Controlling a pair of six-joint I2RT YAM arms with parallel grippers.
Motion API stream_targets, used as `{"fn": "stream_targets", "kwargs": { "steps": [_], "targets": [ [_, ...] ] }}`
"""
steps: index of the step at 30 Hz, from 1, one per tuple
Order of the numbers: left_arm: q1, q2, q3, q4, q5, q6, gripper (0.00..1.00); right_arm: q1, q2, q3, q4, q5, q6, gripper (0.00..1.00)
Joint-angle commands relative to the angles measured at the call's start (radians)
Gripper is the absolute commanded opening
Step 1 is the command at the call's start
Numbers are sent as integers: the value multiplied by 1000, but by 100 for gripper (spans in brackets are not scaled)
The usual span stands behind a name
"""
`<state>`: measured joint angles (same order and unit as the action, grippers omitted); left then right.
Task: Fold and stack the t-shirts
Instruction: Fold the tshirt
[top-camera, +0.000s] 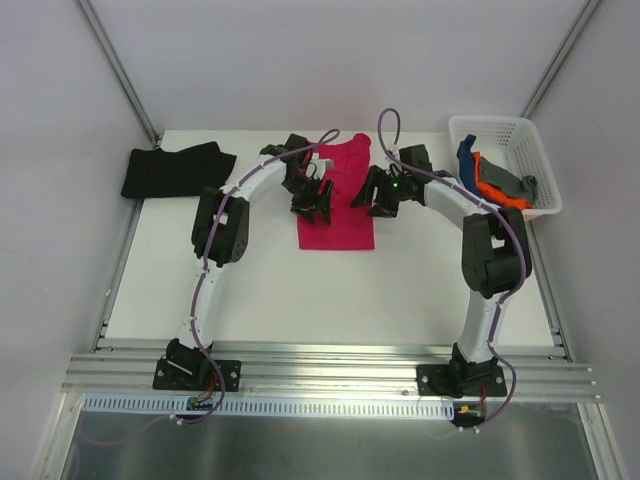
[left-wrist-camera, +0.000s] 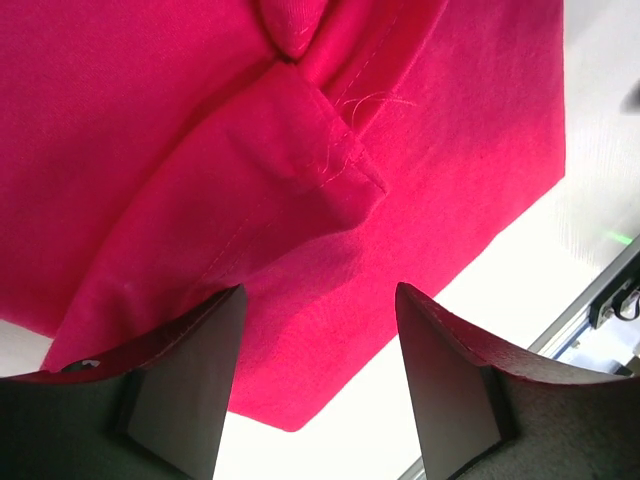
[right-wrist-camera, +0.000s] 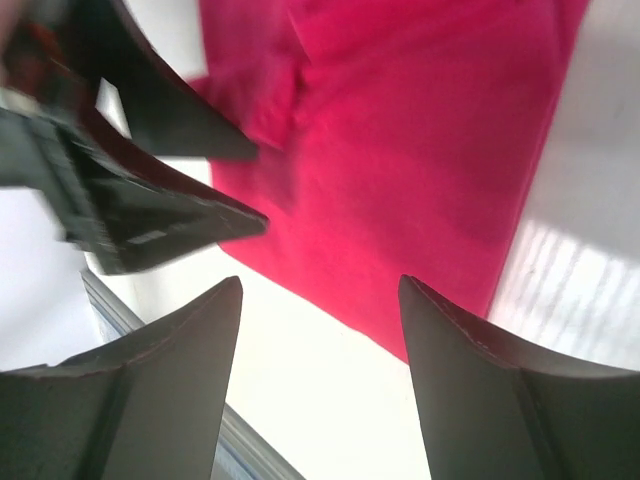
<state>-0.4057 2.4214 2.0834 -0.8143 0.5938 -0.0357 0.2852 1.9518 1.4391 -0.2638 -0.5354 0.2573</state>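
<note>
1. Crimson-pink shirt (top-camera: 337, 215) lies flat on the bench (top-camera: 300, 290), far middle, folded into a narrow strip. Its far end is rumpled, its near end a straight edge
2. Your left hand (top-camera: 318, 205) sits over the strip's left edge, about halfway along, jaws wide with nothing between them
3. In the left wrist view that hand (left-wrist-camera: 320, 290) hangs over the pink cloth. A folded-in sleeve (left-wrist-camera: 300, 140) with loose threads at its seam lies just ahead of the fingers, with a shirt corner and bare bench below
4. Your right hand (top-camera: 372, 197) is at the strip's right edge, facing the left one across the shirt, jaws wide too and holding nothing
5. In the right wrist view the right hand (right-wrist-camera: 320, 280) is over the shirt's edge. The left hand's black fingers (right-wrist-camera: 165, 215) show blurred at upper left
6. Black shirt (top-camera: 178, 170) is bunched at the far left edge of the bench, well apart from both hands
7. White lattice basket (top-camera: 490, 120) at far right holds a blue shirt (top-camera: 466, 152), an orange shirt (top-camera: 490, 187) and a grey shirt (top-camera: 515, 185), heaped together
</note>
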Motion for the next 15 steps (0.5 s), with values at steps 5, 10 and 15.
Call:
{"fn": "stream_targets", "kwargs": {
  "steps": [5,10,15],
  "targets": [
    [-2,-13,52,-20,-32,25,62,94,50,-54,15,-54,-6,68],
    [8,-2,64,-17,-20,14,62,115,105,-43,3,-41,17,68],
    [33,21,107,-10,-8,10,61,132,128,-58,-8,-31,19,69]
  ]
}}
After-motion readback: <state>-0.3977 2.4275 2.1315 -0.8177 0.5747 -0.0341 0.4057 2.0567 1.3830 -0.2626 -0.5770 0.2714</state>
